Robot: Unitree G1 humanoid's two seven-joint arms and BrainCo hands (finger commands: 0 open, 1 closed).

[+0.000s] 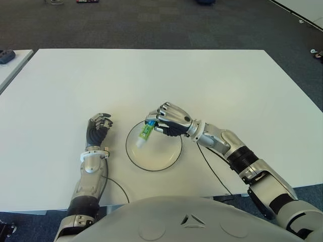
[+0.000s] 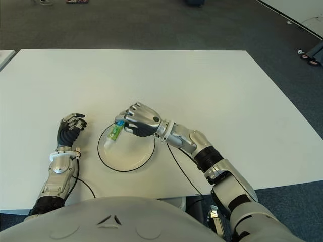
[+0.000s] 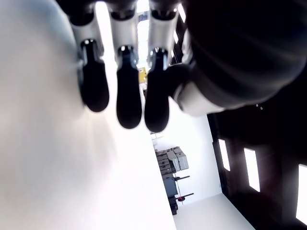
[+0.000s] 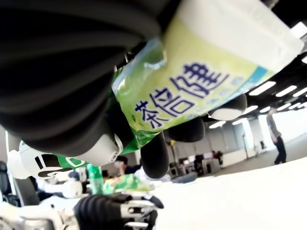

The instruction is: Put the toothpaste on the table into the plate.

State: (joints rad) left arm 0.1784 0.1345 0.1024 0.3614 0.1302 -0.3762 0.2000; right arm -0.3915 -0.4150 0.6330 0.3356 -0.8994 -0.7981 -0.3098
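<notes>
A small green and white toothpaste tube [image 1: 145,133] is in my right hand [image 1: 169,120], whose fingers are shut around its upper end. The tube hangs tilted, its white cap end pointing down over the left part of the white plate [image 1: 166,156]; I cannot tell whether the cap touches the plate. In the right wrist view the tube [image 4: 192,86] fills the upper right part of the picture, pinched between dark fingers [image 4: 72,57]. My left hand [image 1: 98,126] shows to the left of the plate with its fingers curled and nothing in it.
The plate lies near the front edge of a wide white table [image 1: 151,75]. A second table's corner with a dark object [image 1: 6,55] shows at the far left. Dark carpet surrounds the tables.
</notes>
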